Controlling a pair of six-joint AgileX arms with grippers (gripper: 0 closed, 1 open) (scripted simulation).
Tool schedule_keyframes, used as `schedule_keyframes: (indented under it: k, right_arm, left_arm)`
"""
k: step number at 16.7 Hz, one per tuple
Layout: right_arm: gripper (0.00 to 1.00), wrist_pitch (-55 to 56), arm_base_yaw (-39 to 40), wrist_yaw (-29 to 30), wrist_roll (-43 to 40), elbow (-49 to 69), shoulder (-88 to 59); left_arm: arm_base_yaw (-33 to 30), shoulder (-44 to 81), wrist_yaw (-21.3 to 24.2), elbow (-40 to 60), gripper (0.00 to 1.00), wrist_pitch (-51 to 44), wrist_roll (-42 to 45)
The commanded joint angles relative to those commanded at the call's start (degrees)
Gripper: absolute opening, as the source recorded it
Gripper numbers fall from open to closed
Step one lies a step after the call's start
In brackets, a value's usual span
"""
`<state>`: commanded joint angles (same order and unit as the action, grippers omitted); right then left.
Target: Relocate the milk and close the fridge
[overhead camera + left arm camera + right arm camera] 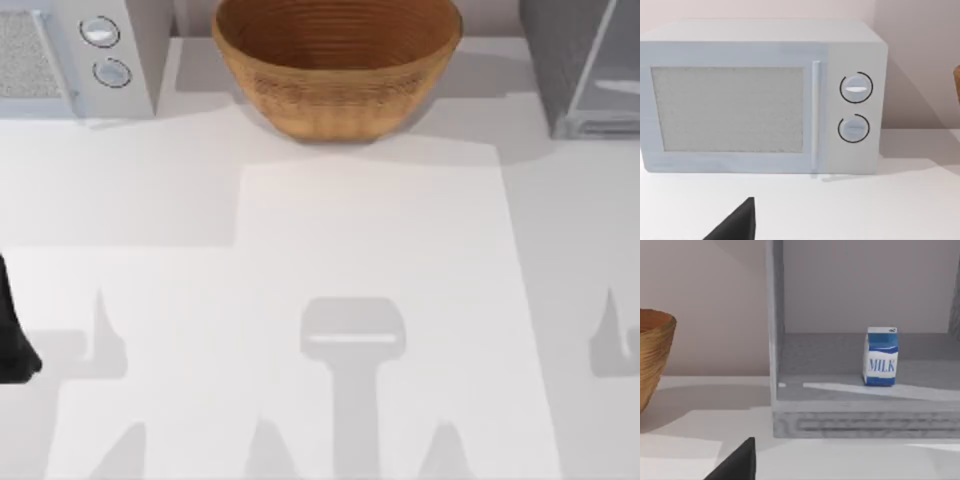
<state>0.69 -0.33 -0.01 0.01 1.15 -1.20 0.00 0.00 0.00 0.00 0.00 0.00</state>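
The milk [881, 357], a small blue carton with a white band, stands upright on the floor inside the fridge [840, 421], toward the compartment's right side. The fridge [565, 70] is a grey speckled cabinet at the table's back right, and its front is open toward the right wrist camera. A dark part of my right gripper [737, 464] sits low in the right wrist view, well short of the fridge and apart from the milk. My left arm [12, 335] is parked at the table's left edge, and a dark part of my left gripper [735, 225] faces the microwave.
A white microwave [70, 50] with two round knobs [855, 107] stands at the back left, door shut. A large woven basket [337, 65] sits at the back middle, its rim also in the right wrist view [652, 355]. White tabletop [330, 250] stretches in front.
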Motion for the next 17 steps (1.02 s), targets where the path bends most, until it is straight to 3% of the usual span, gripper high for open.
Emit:
schedule_keyframes:
  k: [10,17]
  right_arm:
    - [1.00,-4.36,0.30,-0.14,0.08,1.54,4.08]
    - [1.00,-32.77,0.24,0.15,-0.39,15.58,21.07]
  left_arm:
    - [0.00,0.00,0.00,0.00,1.00,0.00,0.00]
    - [0.00,0.00,0.00,0.00,1.00,0.00,0.00]
